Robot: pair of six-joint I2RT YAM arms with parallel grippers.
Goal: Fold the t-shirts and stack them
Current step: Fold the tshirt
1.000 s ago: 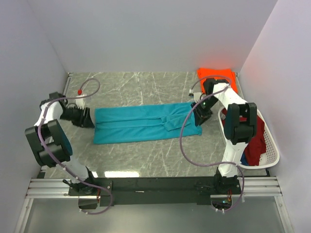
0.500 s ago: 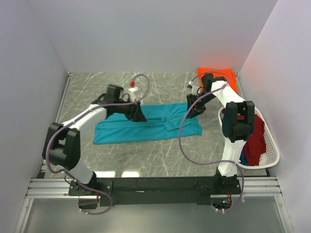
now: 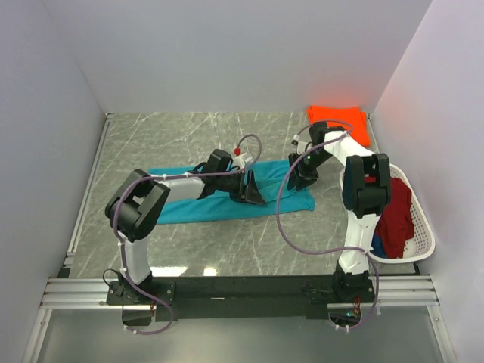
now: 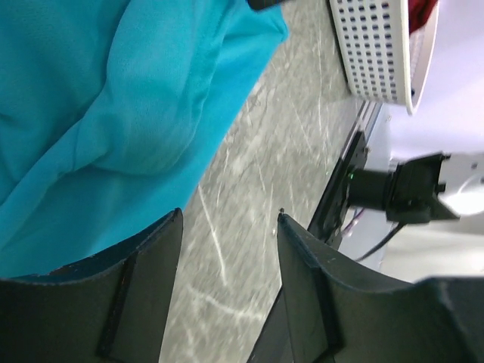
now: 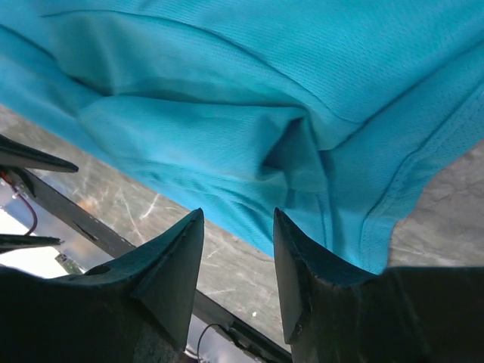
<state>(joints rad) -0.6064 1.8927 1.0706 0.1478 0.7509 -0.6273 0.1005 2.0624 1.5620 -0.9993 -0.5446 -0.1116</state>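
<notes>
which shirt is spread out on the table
The teal shirt, laid out long mid-table. The orange one sits in the far right corner and the red one is in the basket.

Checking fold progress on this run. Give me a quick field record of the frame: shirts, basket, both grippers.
teal shirt: lies flat as a long strip across the table
orange shirt: folded, far right corner
basket: right edge, holds dark red shirt and some blue cloth
left gripper: open, empty, at the teal shirt's near edge
right gripper: open, empty, over the teal shirt's right end
</notes>
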